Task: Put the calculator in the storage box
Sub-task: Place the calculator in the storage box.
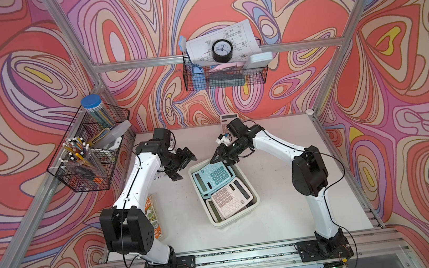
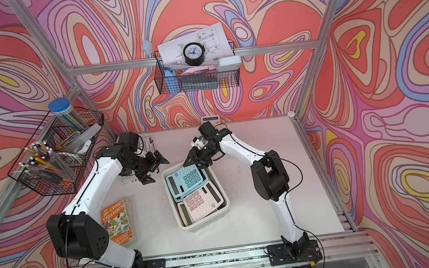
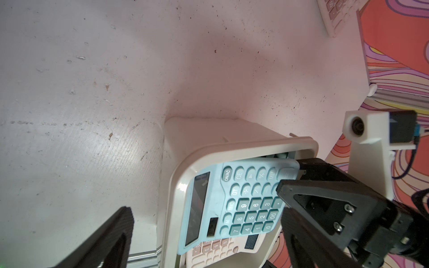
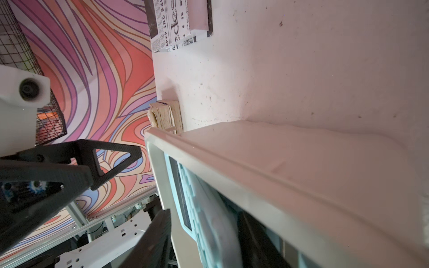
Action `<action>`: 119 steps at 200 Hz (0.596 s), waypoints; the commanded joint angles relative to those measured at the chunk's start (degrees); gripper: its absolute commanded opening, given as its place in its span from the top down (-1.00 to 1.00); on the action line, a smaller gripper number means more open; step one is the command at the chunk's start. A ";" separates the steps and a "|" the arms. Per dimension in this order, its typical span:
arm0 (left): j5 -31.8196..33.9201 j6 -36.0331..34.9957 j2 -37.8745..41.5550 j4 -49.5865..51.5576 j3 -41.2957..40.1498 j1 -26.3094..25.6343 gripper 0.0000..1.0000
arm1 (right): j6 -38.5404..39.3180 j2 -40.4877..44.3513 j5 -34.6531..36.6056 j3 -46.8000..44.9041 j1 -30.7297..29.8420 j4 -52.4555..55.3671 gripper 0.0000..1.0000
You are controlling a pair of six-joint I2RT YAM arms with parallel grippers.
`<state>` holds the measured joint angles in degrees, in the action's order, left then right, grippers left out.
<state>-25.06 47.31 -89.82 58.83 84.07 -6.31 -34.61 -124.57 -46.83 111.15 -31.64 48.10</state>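
Lying flat on the left of the white table [image 1: 285,214], an orange paperback book [image 2: 117,222] is out of play. Next, the left claw [image 1: 184,167] hovers wide open beside the cream-white plastic storage box [image 1: 235,216], likely ready to steady it. Inside, the pale-blue calculator [image 1: 213,177] rests tilted on a pink calculator [image 1: 230,197], too crowded to sit flat. The right claw [image 1: 220,163] straddles its far edge with jaws parted, apparently not pinching it.

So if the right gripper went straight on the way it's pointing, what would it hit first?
Most likely the pale blue plastic calculator: the right gripper angles down at its far edge, inside the cream-white plastic storage box. Depth is hard to judge, though.
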 commanded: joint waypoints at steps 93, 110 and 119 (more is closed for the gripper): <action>-2.12 -0.93 -4.82 3.04 1.62 0.77 -0.87 | 9.95 -1.63 9.06 10.84 0.52 16.06 -0.15; -3.01 -0.56 -5.35 2.40 1.62 0.77 -0.87 | 11.63 -1.80 9.21 10.97 0.52 17.62 -0.10; -3.67 -0.23 -5.61 1.88 1.66 0.76 -0.88 | 12.27 -1.90 8.89 10.93 0.50 18.02 -0.07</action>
<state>-26.81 47.33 -94.65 60.25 84.49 -5.91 -26.24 -125.21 -38.92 121.23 -31.20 62.48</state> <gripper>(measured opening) 0.936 0.549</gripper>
